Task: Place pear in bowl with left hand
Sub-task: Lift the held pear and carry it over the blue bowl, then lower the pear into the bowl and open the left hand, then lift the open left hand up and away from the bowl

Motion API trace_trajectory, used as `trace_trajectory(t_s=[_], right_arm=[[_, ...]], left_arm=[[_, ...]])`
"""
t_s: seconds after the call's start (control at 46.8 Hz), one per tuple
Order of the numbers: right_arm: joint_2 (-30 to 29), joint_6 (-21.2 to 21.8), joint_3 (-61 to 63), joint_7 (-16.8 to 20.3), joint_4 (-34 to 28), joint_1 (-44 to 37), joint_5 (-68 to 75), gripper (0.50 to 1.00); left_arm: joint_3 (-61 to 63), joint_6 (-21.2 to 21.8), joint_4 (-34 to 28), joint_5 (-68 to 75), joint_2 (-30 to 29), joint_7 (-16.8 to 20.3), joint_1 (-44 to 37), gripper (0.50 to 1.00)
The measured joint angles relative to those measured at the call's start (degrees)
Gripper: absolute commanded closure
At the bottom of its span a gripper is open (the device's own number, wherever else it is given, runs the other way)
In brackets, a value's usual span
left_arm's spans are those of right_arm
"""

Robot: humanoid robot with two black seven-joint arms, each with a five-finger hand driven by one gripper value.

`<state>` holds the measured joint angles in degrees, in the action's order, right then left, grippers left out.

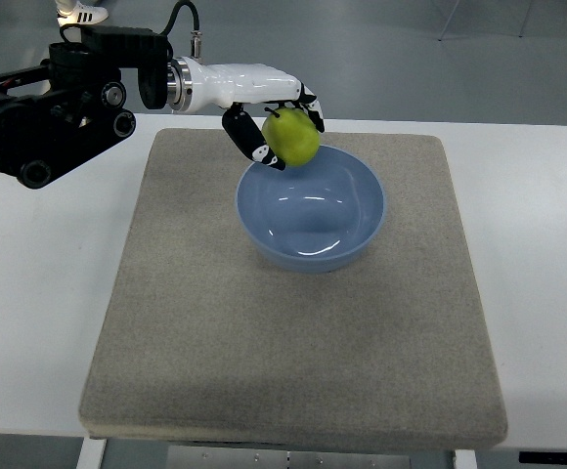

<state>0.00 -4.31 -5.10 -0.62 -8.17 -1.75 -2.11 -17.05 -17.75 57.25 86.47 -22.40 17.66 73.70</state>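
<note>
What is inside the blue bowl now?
The blue bowl is empty inside. The pear hangs over its far rim in the left hand, hiding part of that rim.

Robotics lab setting: white table (pixel 29 293) with grey mat (pixel 293 362), bare grey floor (pixel 381 59), black-and-white robot arm (pixel 78 93) mounted at the bench.

The bowl (pixel 311 207) sits on the mat (pixel 293 342) (far half), pear (pixel 291 137) over its far-left rim.
</note>
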Motion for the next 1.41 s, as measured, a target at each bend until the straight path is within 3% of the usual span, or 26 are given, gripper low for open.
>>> trace_trajectory(t_s=[0.192, 0.619, 0.747, 0.811, 0.918, 0.982, 1.196, 1.409], right_arm=[[0.00, 0.00, 0.00, 0.00, 0.00, -0.01, 0.00, 0.574], [0.00, 0.00, 0.00, 0.00, 0.00, -0.01, 0.00, 0.576], [0.00, 0.00, 0.00, 0.00, 0.00, 0.00, 0.00, 0.574], [0.00, 0.00, 0.00, 0.00, 0.00, -0.01, 0.00, 0.574], [0.00, 0.00, 0.00, 0.00, 0.00, -0.01, 0.00, 0.574], [0.00, 0.00, 0.00, 0.00, 0.00, -0.01, 0.00, 0.574], [0.00, 0.00, 0.00, 0.00, 0.00, 0.00, 0.00, 0.574], [0.00, 0.00, 0.00, 0.00, 0.00, -0.01, 0.00, 0.576]], left_arm=[[0.69, -0.08, -0.09, 0.35, 3.57, -0.25, -1.48, 0.851], [3.01, 0.29, -1.01, 1.15, 4.91, -0.62, -5.73, 0.836], [3.24, 0.67, -1.01, 1.10, 5.20, -0.62, -6.17, 0.791], [3.26, 0.82, -1.06, 1.09, 5.70, -0.62, -6.50, 0.746], [3.26, 1.65, -1.37, 0.94, 6.03, -0.62, -6.63, 0.724], [3.24, 1.74, -1.51, 0.60, 6.08, -0.62, -6.64, 0.682], [3.05, 1.76, -1.53, 0.00, 6.05, -0.54, -6.64, 0.647], [2.99, 1.76, -1.53, -0.07, 6.08, -0.52, -6.64, 0.579]])
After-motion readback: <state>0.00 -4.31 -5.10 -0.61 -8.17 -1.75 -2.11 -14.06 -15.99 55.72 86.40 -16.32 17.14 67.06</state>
